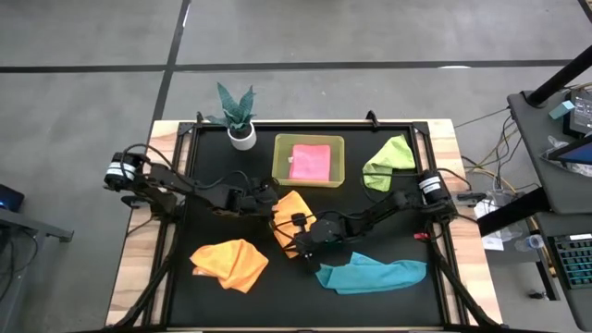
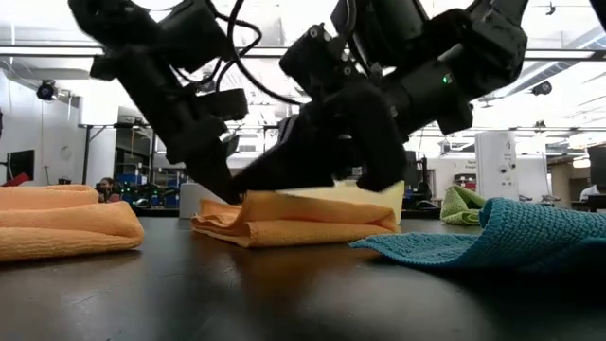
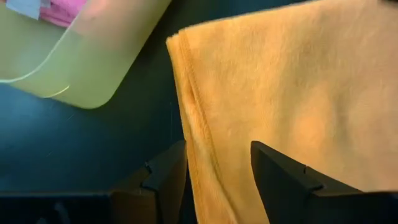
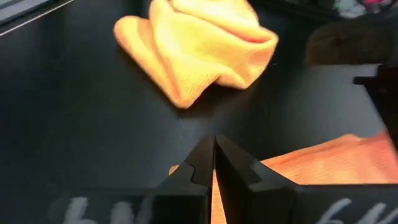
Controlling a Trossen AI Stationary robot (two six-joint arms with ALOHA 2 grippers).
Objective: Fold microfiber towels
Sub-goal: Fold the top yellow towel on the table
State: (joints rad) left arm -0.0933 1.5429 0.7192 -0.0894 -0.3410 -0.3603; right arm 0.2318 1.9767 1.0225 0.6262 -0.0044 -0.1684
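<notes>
A folded orange-yellow towel (image 1: pixel 294 215) lies flat at the table's middle; it also shows in the low view (image 2: pixel 303 225). My left gripper (image 3: pixel 217 180) is open at its left side, one finger on either side of the folded edge (image 3: pixel 199 143); whether they touch it, I cannot tell. My right gripper (image 4: pixel 214 163) is shut at the towel's near side. A second orange-yellow towel (image 1: pixel 231 264) lies crumpled at the near left. A teal towel (image 1: pixel 372 275) lies near right, a lime green one (image 1: pixel 388 163) far right, and a pink one (image 1: pixel 310 160) in the bin. My right gripper pinches the folded orange-yellow towel's near edge between its two shut fingers; a sliver of orange cloth (image 4: pixel 214 198) shows between them. The fingers come low, slanting in from the table's right. The towel (image 4: pixel 323 163) lies on the table.
The translucent yellow-green bin (image 1: pixel 337 176) stands just beyond the folded towel. A potted plant (image 1: pixel 239 118) stands at the far left. The teal towel (image 2: pixel 511 232) lies close to my right arm. Bare black table shows at the near middle.
</notes>
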